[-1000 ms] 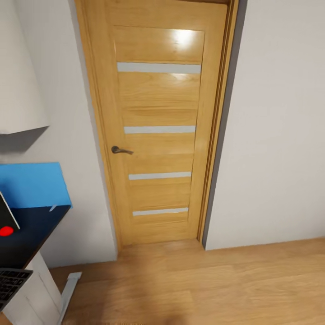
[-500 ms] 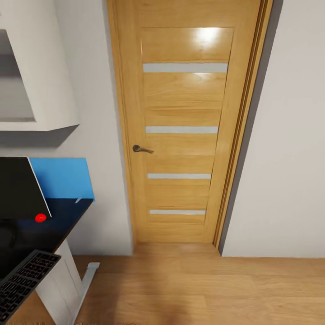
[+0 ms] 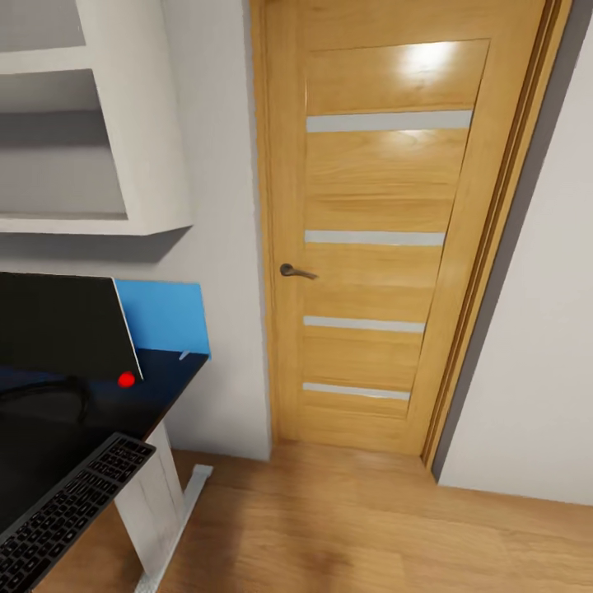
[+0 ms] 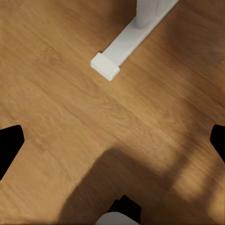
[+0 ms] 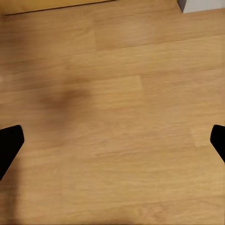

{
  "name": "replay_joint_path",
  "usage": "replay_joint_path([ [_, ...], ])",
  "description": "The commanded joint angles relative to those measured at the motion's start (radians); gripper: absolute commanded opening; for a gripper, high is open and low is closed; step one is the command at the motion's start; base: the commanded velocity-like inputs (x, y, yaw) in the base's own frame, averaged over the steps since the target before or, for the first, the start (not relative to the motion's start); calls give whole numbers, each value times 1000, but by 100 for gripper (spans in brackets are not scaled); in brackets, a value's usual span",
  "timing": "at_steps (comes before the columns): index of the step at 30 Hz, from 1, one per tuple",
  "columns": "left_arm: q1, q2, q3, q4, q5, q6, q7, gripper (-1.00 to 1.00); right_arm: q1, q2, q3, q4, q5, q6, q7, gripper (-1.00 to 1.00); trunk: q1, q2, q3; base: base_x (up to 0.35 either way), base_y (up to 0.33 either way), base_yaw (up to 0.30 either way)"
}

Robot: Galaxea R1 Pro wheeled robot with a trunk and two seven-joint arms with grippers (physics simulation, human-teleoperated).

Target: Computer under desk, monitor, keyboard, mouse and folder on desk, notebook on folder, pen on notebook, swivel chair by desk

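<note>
Head view: glossy black desk surface [image 3: 169, 387] at lower left, white leg [image 3: 152, 511] with a flat foot on the wood floor [image 3: 346, 527]. Monitor [image 3: 58, 325] stands on the surface, black front with a red dot at its lower corner. Blue panel [image 3: 165, 317] sits upright just behind the monitor against the wall. Black keyboard [image 3: 66, 511] lies on the near part of the surface, in front of the monitor. White wall shelf [image 3: 140, 165] above. Closed wooden door [image 3: 379, 239] with a lever handle [image 3: 295, 271]. Left gripper [image 4: 112, 145] spread wide over floor near the leg's foot; right gripper [image 5: 112, 143] spread wide over bare floor, nothing between fingers.
</note>
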Motion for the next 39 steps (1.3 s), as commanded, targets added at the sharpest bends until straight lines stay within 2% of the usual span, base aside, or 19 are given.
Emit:
replay_joint_path([
  [1,0,1,-8,-2,10,-5,7,100,-1,0,9,1,-7,-3,-3,100,0,-1,-1,0,0,280],
  [31,0,1,-10,-1,12,-27,7,100,-1,-2,5,1,-9,-1,-5,100,0,-1,-1,0,0,280],
  [39,0,-5,-12,0,13,-27,7,100,-1,-9,2,-5,-12,1,-9,100,0,-1,-1,0,0,285],
])
